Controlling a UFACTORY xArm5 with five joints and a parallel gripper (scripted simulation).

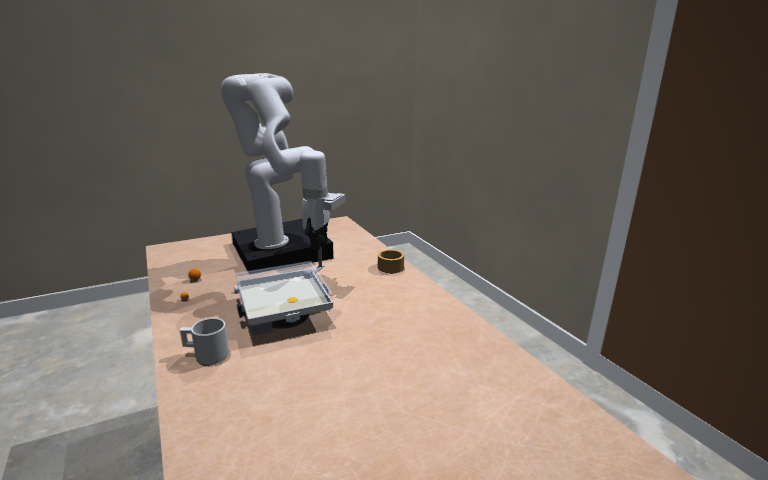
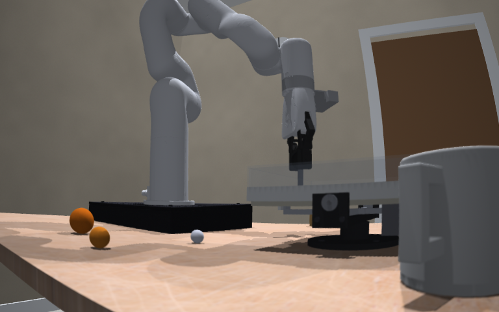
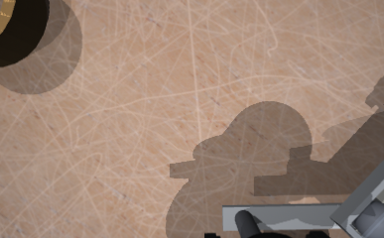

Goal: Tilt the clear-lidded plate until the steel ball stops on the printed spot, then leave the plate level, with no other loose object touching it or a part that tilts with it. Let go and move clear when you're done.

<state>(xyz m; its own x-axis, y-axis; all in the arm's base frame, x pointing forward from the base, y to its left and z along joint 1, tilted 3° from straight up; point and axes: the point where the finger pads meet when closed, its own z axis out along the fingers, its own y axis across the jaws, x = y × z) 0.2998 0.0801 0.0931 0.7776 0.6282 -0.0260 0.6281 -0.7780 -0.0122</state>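
The bench (image 1: 412, 380) carried everything toward its far end. The arm (image 1: 269, 160) stood on its black base (image 1: 257, 249) at the far edge, bent down so that the gripper (image 2: 300, 154) was closed on a thin upright post (image 2: 300, 177) at the plate's far right corner. The plate (image 1: 245, 297) sat on a dark stand, close to level, with its yellow spot (image 1: 292, 299) inside (a grey ball could be made out in a corner under the lid). A grey mug (image 1: 208, 340) stood near the left edge, in front of the plate. A brown ring (image 1: 390, 260) lay by the right edge. Two orange balls (image 2: 81, 220) and one small pale ball (image 2: 197, 236) rested left of the plate, apart from it.
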